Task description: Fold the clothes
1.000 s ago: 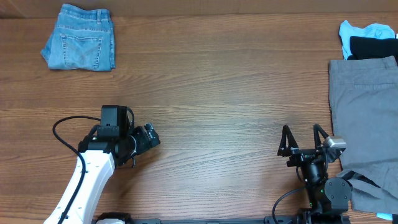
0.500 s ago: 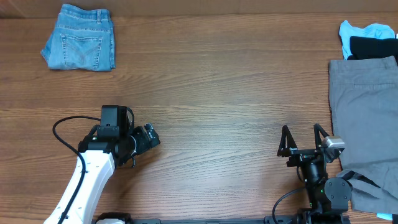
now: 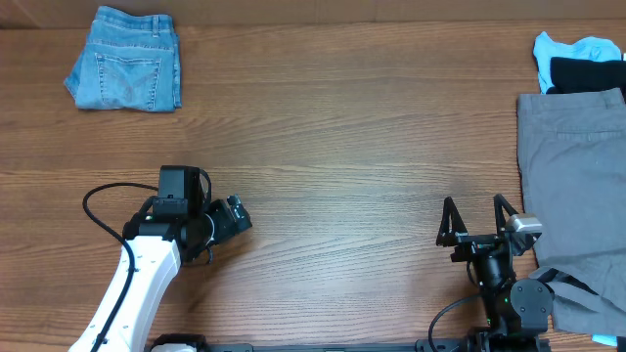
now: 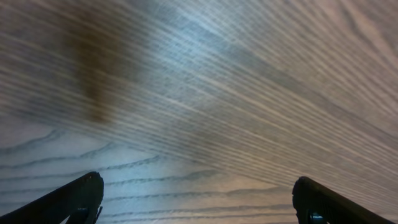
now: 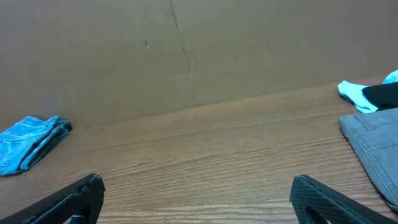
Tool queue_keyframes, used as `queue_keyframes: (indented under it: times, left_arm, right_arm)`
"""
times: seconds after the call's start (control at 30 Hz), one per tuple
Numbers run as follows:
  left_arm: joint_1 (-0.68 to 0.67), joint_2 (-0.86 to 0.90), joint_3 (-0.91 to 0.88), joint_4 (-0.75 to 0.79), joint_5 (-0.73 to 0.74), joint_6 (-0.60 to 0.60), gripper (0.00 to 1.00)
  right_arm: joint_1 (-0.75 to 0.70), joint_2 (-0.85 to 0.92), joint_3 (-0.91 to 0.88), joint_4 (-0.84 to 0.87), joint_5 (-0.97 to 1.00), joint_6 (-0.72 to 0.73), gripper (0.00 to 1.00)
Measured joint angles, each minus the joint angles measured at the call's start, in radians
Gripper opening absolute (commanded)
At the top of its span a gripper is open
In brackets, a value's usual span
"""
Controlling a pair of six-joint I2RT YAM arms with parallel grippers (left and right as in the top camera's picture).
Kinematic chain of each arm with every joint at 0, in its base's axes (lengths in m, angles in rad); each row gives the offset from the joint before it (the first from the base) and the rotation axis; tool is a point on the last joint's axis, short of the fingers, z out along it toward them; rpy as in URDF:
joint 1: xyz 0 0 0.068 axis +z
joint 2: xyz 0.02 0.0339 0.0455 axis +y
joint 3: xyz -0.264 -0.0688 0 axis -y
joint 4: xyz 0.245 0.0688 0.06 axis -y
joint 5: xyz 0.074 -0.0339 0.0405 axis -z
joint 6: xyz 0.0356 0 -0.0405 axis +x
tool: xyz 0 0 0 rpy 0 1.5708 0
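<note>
Jeans [image 3: 124, 59] lie at the far left corner of the wooden table [image 3: 342, 147], bunched into a compact folded bundle with a stitched back pocket facing up, light blue denim. They are well apart from both arms and nothing touches them. Left gripper [image 3: 240, 215] sits low over the near left part of the table, pointing mostly straight down. Its wrist view shows only bare wood grain, with the two fingertips at the bottom corners, so the jaws are spread wide with nothing between them. A black cable [image 3: 98, 200] loops off the left arm's white link. Right gripper [image 3: 474, 217] is near the front edge on the right side, fingers pointing toward the far side of the table and spread wide, gripping nothing. Its wrist view looks across the tabletop to a brown wall [image 5: 186, 50], with the jeans showing as a small blue bundle at the left against that wall. Along the right edge lies a grey garment [image 3: 572, 176], spread flat, just beside the right arm's base. Beyond it in the far right corner is a light blue cloth [image 3: 577, 49] with a black cloth [image 3: 587, 73] on top, touching the grey one's far edge.
</note>
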Motion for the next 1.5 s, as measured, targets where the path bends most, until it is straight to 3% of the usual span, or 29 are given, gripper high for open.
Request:
queue_keyframes:
  times: [0.1, 0.23, 0.47, 0.63, 0.77, 0.97, 1.13, 1.5]
  left_arm:
    - [0.000, -0.010, -0.006, 0.005, -0.013, 0.000, 1.00]
    - [-0.023, -0.151, -0.079, 0.090, -0.024, 0.000, 1.00]
    - [-0.026, -0.691, -0.314, 0.151, -0.027, 0.019, 1.00]
    - [-0.026, -0.921, -0.388, 0.188, -0.023, 0.055, 1.00]
    - [-0.026, -1.001, -0.447, 0.306, -0.021, 0.102, 1.00]
    - [-0.026, -1.157, -0.636, 0.624, -0.019, 0.148, 1.00]
    - [-0.026, -1.229, -0.666, 0.687, -0.020, 0.224, 1.00]
    - [-0.003, -1.250, -0.666, 0.613, -0.058, 0.586, 1.00]
  right_arm:
    - [0.000, 0.000, 0.000, 0.000, 0.000, 0.000, 1.00]
    - [0.000, 0.000, 0.000, 0.000, 0.000, 0.000, 1.00]
    - [-0.001, -0.001, 0.000, 0.000, 0.000, 0.000, 1.00]
    - [-0.002, -0.001, 0.000, 0.000, 0.000, 0.000, 1.00]
    - [-0.002, -0.001, 0.000, 0.000, 0.000, 0.000, 1.00]
    - [-0.004, -0.001, 0.000, -0.001, 0.000, 0.000, 1.00]
    - [-0.004, -0.001, 0.000, -0.001, 0.000, 0.000, 1.00]
    - [-0.005, -0.001, 0.000, 0.000, 0.000, 0.000, 1.00]
